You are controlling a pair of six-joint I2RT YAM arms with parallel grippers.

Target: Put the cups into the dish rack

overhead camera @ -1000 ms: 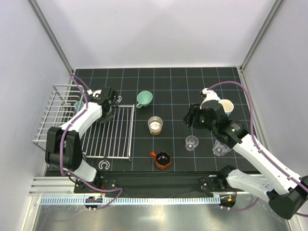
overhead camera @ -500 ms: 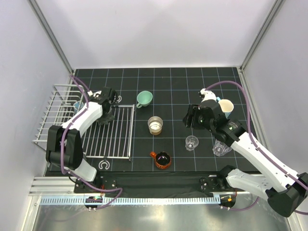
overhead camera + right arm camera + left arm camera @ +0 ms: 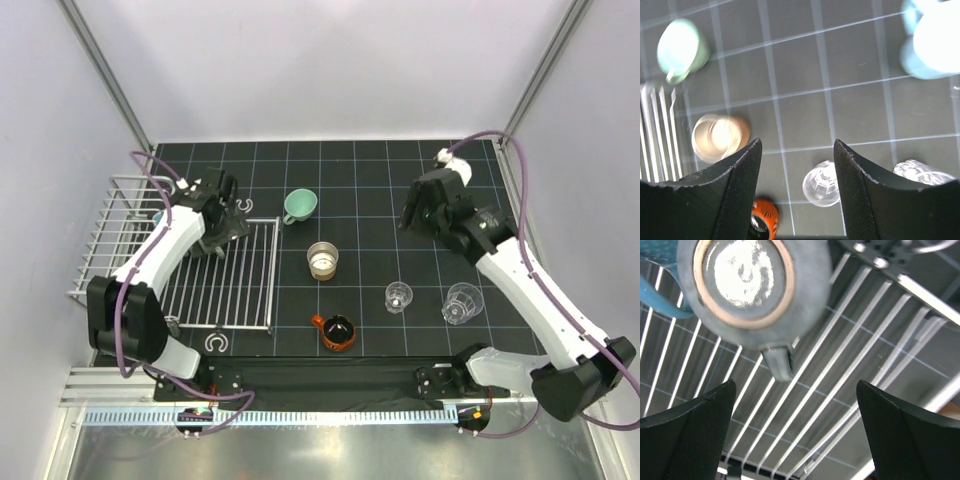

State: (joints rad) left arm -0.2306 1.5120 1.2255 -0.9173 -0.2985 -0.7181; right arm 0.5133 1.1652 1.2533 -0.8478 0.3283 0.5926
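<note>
My left gripper [image 3: 797, 432] stands open above the dish rack [image 3: 232, 290], with nothing between its fingers. Just beyond it a grey cup [image 3: 750, 285] sits upside down on the flat slats, its handle pointing toward me. A blue cup [image 3: 660, 302] shows at its left. My right gripper [image 3: 797, 172] is open and empty, high over the mat. Below it I see a mint green cup [image 3: 682, 50], a steel cup [image 3: 715, 137], a clear cup [image 3: 822, 182], a second clear cup [image 3: 922, 172], an orange cup [image 3: 762, 220] and a blue cup with cream inside [image 3: 935, 40].
The rack's raised basket part [image 3: 108, 240] lies at the far left by the wall. Frame posts and side walls close in the black gridded mat [image 3: 360, 180]. The right arm [image 3: 500, 260] reaches across the mat's right side.
My left gripper has opened and let go of the grey cup on the slats. The right arm has swung back and to the right, now covering the blue cup from above.
</note>
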